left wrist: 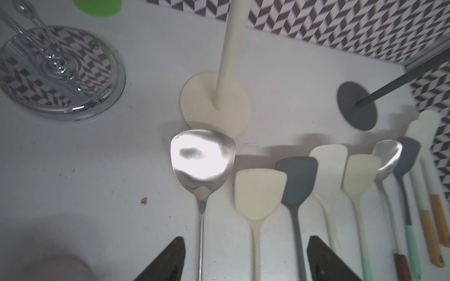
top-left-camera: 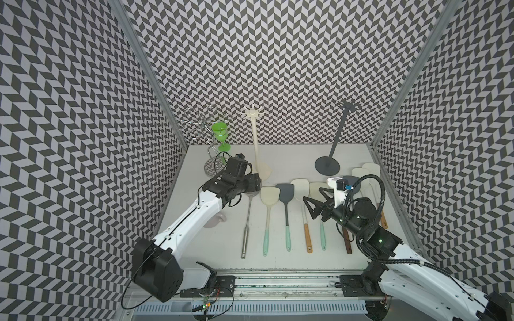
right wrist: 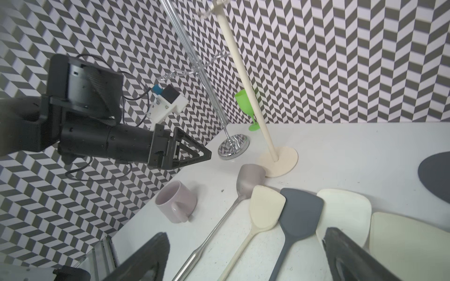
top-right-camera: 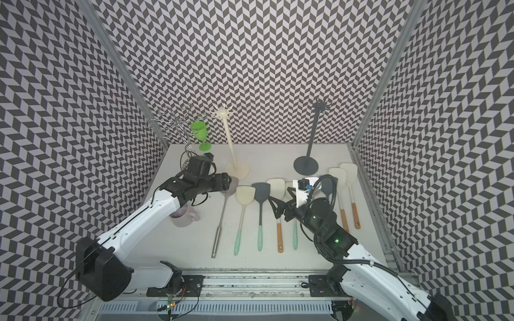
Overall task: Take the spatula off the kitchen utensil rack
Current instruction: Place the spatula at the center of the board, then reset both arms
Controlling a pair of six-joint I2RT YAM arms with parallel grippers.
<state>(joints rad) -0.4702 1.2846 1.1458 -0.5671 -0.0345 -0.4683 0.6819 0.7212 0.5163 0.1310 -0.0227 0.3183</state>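
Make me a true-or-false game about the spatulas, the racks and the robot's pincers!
1. The steel spatula lies on the table. True.
2. A spatula hangs on the cream rack. False: nothing hangs on it.
3. The left pincer is open. True.
4. The goblet is red. False: it is green.
5. The right pincer holds a spatula. False: it is open and holds nothing.
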